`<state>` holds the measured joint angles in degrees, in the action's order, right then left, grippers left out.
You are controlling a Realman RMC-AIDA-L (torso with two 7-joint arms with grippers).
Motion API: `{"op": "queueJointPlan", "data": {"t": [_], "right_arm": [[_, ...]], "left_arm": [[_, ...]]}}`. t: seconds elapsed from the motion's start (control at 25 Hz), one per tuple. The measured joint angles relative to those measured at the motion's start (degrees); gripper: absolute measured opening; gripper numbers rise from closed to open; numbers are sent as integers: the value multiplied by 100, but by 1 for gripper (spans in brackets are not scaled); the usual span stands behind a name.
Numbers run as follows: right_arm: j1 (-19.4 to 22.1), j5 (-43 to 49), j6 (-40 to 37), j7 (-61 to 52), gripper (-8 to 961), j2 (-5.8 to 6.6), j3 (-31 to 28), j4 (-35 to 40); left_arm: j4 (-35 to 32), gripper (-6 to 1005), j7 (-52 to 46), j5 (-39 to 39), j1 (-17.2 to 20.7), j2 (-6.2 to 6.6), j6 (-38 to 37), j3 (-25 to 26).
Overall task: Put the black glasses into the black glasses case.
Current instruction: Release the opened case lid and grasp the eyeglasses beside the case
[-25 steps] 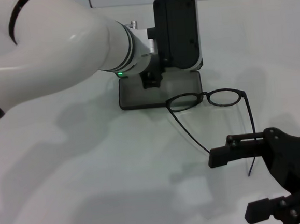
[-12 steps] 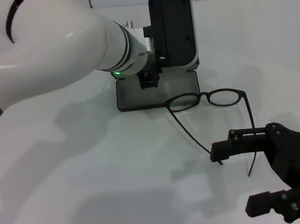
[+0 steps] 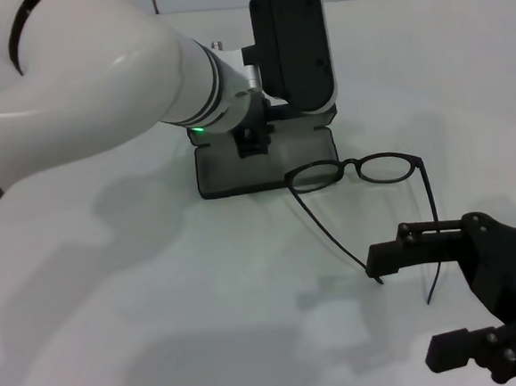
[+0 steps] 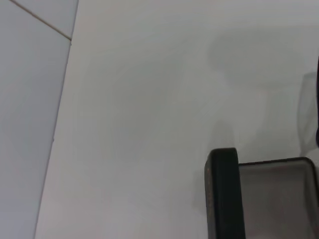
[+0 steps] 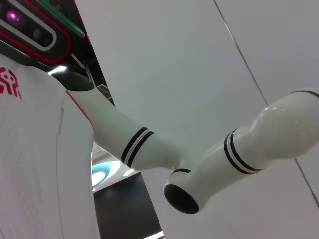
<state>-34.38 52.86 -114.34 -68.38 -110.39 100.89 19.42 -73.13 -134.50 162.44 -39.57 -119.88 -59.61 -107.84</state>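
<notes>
From the head, the black glasses case [image 3: 264, 161] lies open toward the desk's [image 3: 158, 281] far edge, the left tool [image 3: 254, 140] above it, grip unclear; the black glasses [image 3: 355, 172] lie just beside. The right tool [image 3: 428, 305] gapes open, empty, high above the temple tips. The left wrist shows the case's rim and grey lining.

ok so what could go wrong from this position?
1. The right tool is open high above the temple tips of the black glasses, which lie on the table. Closing on thin wire near its end could bend it or let the frame pivot and slip.
2. The left tool sits at the open black glasses case, over its tray; it could block the drop-in, or nudge the case.
</notes>
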Motion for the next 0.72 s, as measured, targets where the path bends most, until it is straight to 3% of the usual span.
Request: {"op": "queueJointPlan", "data": {"t": [0.08, 0.28, 0.4, 0.48, 0.56, 0.64, 0.72], "right_arm": [[5, 2, 0, 0, 771, -4, 0, 0], [35, 12, 0, 0, 763, -8, 0, 0], [63, 17, 87, 3, 758, 8, 0, 1], [82, 23, 222, 12, 755, 30, 0, 1], [143, 121, 789, 34, 752, 146, 0, 19], [149, 213, 935, 45, 749, 220, 0, 47], [150, 348, 972, 68, 746, 369, -7, 124]], "left_arm": [[-24, 209, -2, -1, 16, 0, -11, 0], [-116, 411, -8, -2, 32, 0, -159, 25], [-476, 416, -13, -2, 110, -1, -492, 150], [-936, 419, -12, 1, 281, 0, -666, 250], [-1681, 422, 6, 3, 671, -1, -698, 329], [-2277, 425, -3, -26, 1007, -10, -568, 360], [-2911, 428, -118, -209, 1454, -19, -272, 451]]}}
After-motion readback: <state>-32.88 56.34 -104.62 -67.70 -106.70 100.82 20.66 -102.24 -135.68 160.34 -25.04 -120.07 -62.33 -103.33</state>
